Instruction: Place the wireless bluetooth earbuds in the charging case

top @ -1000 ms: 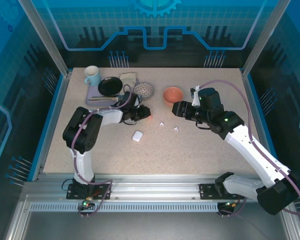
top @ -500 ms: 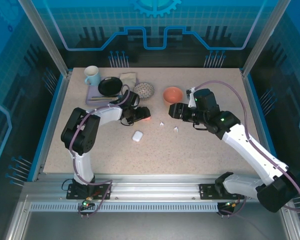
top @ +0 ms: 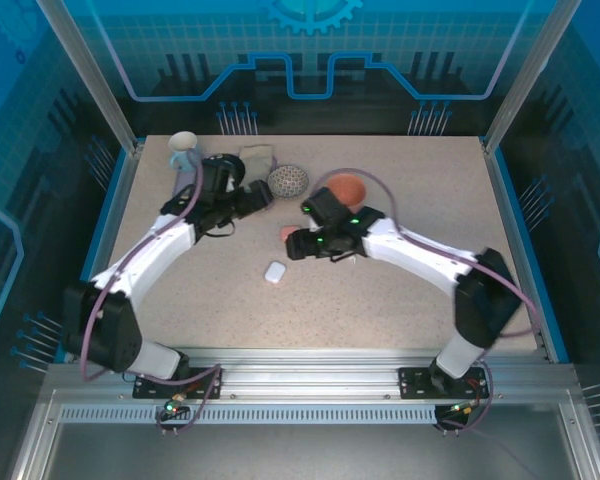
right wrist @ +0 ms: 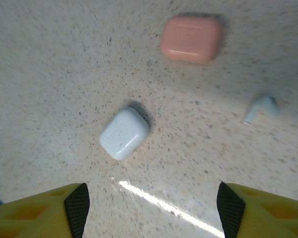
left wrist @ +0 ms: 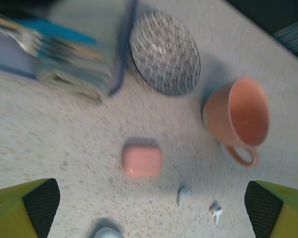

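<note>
On the tabletop (top: 360, 300) there are two charging cases, one salmon-pink case (right wrist: 191, 38) and one white case (right wrist: 124, 133). Two white earbuds are seen, a first earbud (left wrist: 183, 195) and a second earbud (left wrist: 216, 211). Also one patterned bowl (left wrist: 164, 47), one orange cup (left wrist: 237, 116) and one pale blue mug (top: 183, 148).

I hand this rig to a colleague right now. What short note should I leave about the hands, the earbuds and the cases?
Left hand: open, empty, above the table, facing the pink case.
Right hand: open, empty, close to the white case.
Things: both cases lie shut, apart from each other. One white earbud and a second earbud lie loose on the table beside the pink case.
Done: nothing I can confirm; shut cases hide their contents.
Left: probably open the white case, seat both loose earbuds, close it.
</note>
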{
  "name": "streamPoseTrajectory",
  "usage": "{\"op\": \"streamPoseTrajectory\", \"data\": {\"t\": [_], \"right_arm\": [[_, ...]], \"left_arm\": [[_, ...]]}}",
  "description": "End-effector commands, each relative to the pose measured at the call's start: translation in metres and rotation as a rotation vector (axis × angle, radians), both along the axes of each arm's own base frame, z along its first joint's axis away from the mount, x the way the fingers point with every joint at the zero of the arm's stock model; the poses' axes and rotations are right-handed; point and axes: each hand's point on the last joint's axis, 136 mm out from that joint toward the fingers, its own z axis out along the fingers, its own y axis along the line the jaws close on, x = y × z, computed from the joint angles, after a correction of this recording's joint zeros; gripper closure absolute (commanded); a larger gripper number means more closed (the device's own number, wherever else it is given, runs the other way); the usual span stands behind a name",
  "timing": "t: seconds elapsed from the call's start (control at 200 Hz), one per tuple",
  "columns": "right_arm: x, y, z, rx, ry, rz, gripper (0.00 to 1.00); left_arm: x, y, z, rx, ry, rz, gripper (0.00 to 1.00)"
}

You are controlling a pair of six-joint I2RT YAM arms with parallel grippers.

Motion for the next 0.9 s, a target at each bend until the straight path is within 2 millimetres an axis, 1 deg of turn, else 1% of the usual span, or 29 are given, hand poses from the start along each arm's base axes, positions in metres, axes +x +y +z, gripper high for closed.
{"op": "streamPoseTrajectory", "data": {"t": [0.0,0.07,0.125,0.16,0.21,0.245,0.285,0.3,0.34,0.405,0.47,0.54,0.645,0.71,0.73,0.74,0.755,0.895], "right_arm": [[0.010,0.031,-0.018,-0.116,-0.008,0.090,0.29],[0.020,0.051,-0.037,-0.167,0.013,0.128,0.29],[0.027,0.064,-0.051,-0.185,0.042,0.152,0.29],[0.030,0.071,-0.061,-0.196,0.061,0.162,0.29],[0.034,0.080,-0.070,-0.202,0.078,0.170,0.29],[0.037,0.084,-0.077,-0.211,0.089,0.172,0.29],[0.040,0.090,-0.077,-0.206,0.087,0.174,0.29],[0.041,0.091,-0.088,-0.219,0.101,0.175,0.29],[0.043,0.094,-0.095,-0.224,0.113,0.177,0.29],[0.044,0.096,-0.105,-0.239,0.134,0.178,0.29],[0.041,0.096,-0.112,-0.248,0.154,0.182,0.29],[0.035,0.094,-0.115,-0.249,0.170,0.185,0.30],[0.022,0.092,-0.112,-0.232,0.179,0.196,0.30],[0.013,0.090,-0.106,-0.220,0.177,0.197,0.30],[0.010,0.089,-0.110,-0.222,0.185,0.199,0.30],[0.009,0.089,-0.102,-0.211,0.176,0.198,0.30],[0.007,0.090,-0.099,-0.205,0.171,0.201,0.30],[-0.014,0.084,-0.092,-0.208,0.163,0.215,0.30]], "left_arm": [[-0.012,0.043,-0.003,0.017,0.050,0.120,0.01],[-0.013,0.063,0.002,0.002,0.049,0.171,0.01],[-0.014,0.074,0.002,-0.008,0.051,0.198,0.01],[-0.014,0.081,0.002,-0.016,0.052,0.212,0.01],[-0.015,0.086,0.000,-0.027,0.058,0.222,0.01],[-0.015,0.091,-0.002,-0.036,0.064,0.232,0.01],[-0.015,0.094,-0.004,-0.050,0.073,0.238,0.01],[-0.015,0.094,-0.005,-0.056,0.073,0.237,0.01],[-0.015,0.095,-0.006,-0.066,0.075,0.240,0.01],[-0.015,0.097,-0.009,-0.073,0.079,0.244,0.01],[-0.015,0.096,-0.010,-0.076,0.079,0.242,0.01],[-0.014,0.095,-0.011,-0.082,0.081,0.236,0.01],[-0.013,0.092,-0.013,-0.097,0.087,0.227,0.01],[-0.013,0.091,-0.012,-0.101,0.086,0.224,0.01],[-0.012,0.091,-0.012,-0.101,0.086,0.223,0.01],[-0.012,0.091,-0.012,-0.102,0.085,0.222,0.01],[-0.012,0.091,-0.012,-0.103,0.086,0.220,0.01],[-0.012,0.090,-0.013,-0.110,0.087,0.220,0.01]]}}
